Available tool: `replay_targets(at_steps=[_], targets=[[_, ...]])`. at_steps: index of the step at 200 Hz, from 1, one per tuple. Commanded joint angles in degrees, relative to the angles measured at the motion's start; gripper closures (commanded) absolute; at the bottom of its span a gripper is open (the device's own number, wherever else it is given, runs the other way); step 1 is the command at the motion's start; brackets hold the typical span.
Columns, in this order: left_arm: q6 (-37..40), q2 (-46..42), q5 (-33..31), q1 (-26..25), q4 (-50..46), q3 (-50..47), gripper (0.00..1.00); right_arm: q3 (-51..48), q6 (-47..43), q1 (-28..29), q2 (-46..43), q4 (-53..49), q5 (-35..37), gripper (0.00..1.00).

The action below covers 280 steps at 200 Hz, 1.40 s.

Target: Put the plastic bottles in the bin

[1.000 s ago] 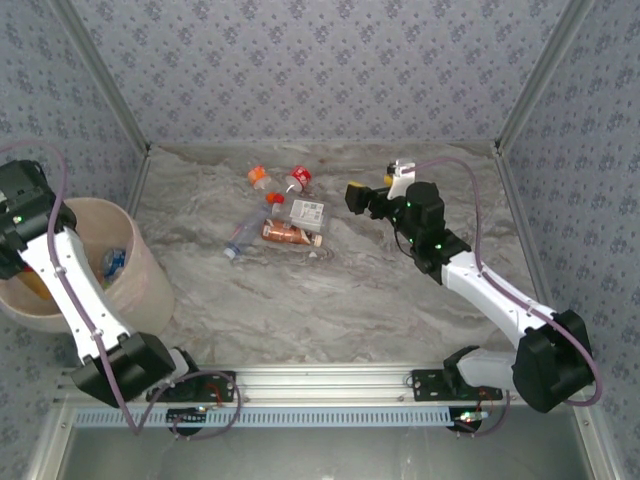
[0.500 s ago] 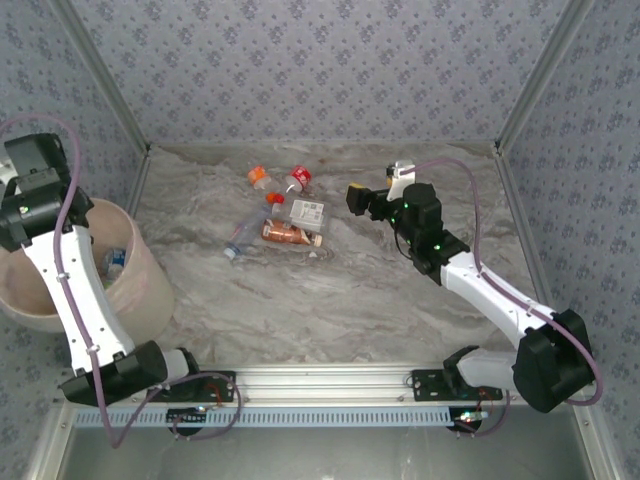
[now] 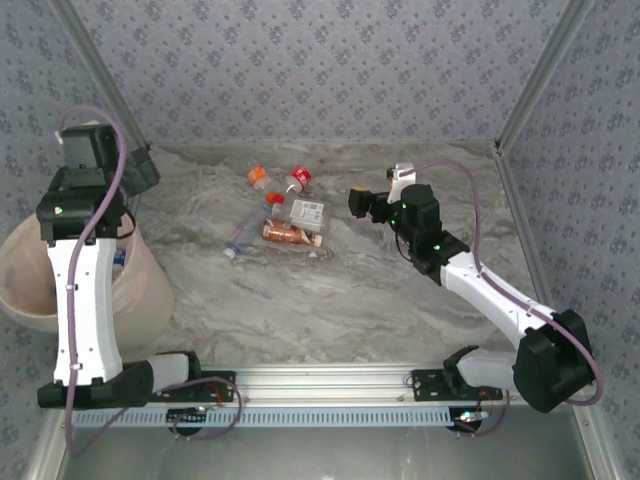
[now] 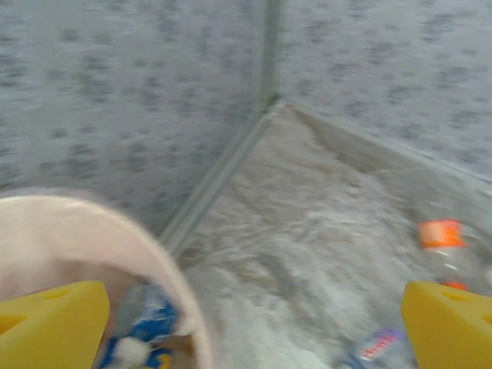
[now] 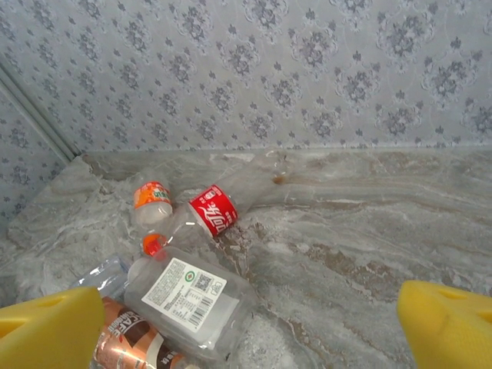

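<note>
The plastic bottles (image 3: pixel 283 234) lie in a little heap on the far middle of the table (image 3: pixel 350 300). The right gripper (image 3: pixel 358 200) hangs just to the right of the heap, up off the table, and faces it. Its two fingers are spread wide with nothing between them.

The bottle nearest to it is the white-label bottle (image 5: pixel 188 288). It lies flat and slanted, with its far end pointing away and to the left. I think the wrist needs a small turn to pinch it across its thin side.

The left gripper (image 3: pixel 140 172) is spread wide too and holds nothing. It is up by the bin (image 3: pixel 150 290), well apart from the heap, so the right arm is nearer. A blue-label bottle (image 4: pixel 150 315) lies inside the bin.
</note>
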Motion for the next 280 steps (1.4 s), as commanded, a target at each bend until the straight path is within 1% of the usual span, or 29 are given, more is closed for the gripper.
replay_targets(at_steps=[1, 19, 36, 54, 75, 84, 123, 145, 153, 186, 221, 241, 280], targets=[[-0.92, -0.09, 7.57, -6.05, 7.65, -2.67, 0.02, -0.32, 1.76, 0.25, -1.66, -1.53, 1.34, 0.00], [1.47, 1.31, 12.94, -10.71, 12.29, -4.97, 0.02, -0.63, 2.14, 0.21, -2.26, -2.15, 1.58, 0.00], [3.49, 3.88, 16.46, -13.46, 14.63, -6.34, 0.02, -1.20, 2.30, 0.20, -3.27, -3.32, 1.82, 0.00], [5.28, 7.83, 20.07, -14.95, 14.85, -6.70, 0.02, -1.92, 2.02, 0.15, -4.67, -4.32, 2.60, 0.00], [7.02, 13.65, 26.16, -15.19, 14.09, -7.30, 0.02, -3.38, 1.59, -0.06, -6.72, -4.71, 3.46, 0.00], [7.63, 16.10, 27.34, -15.29, 13.67, -7.80, 0.02, -4.13, 1.36, -0.10, -7.81, -4.74, 3.58, 0.00], [11.89, 25.25, 25.99, -14.88, 11.24, -9.41, 0.02, -7.23, 0.93, -0.49, -12.55, -6.16, 4.97, 0.00], [12.91, 29.99, 21.26, -14.55, 8.96, -8.24, 0.02, -8.19, 0.89, -0.79, -14.51, -7.42, 5.60, 0.00], [12.80, 31.58, 20.52, -14.05, 8.70, -8.10, 0.03, -8.46, 0.96, -0.81, -14.97, -7.63, 5.75, 0.00], [12.71, 38.09, 21.10, -13.09, 8.86, -6.73, 0.09, -9.19, 1.59, -1.02, -15.85, -7.66, 6.03, 0.00], [12.22, 43.91, 23.50, -12.65, 8.20, -4.21, 0.13, -9.07, 1.94, -1.05, -15.98, -7.89, 5.86, 0.00], [12.35, 46.02, 24.08, -12.61, 7.98, -3.73, 0.16, -9.10, 1.94, -1.06, -16.19, -8.42, 5.85, 0.00], [11.54, 49.06, 23.96, -12.39, 8.74, -4.00, 0.17, -9.36, 1.90, -1.22, -16.43, -8.61, 6.04, 0.00]])
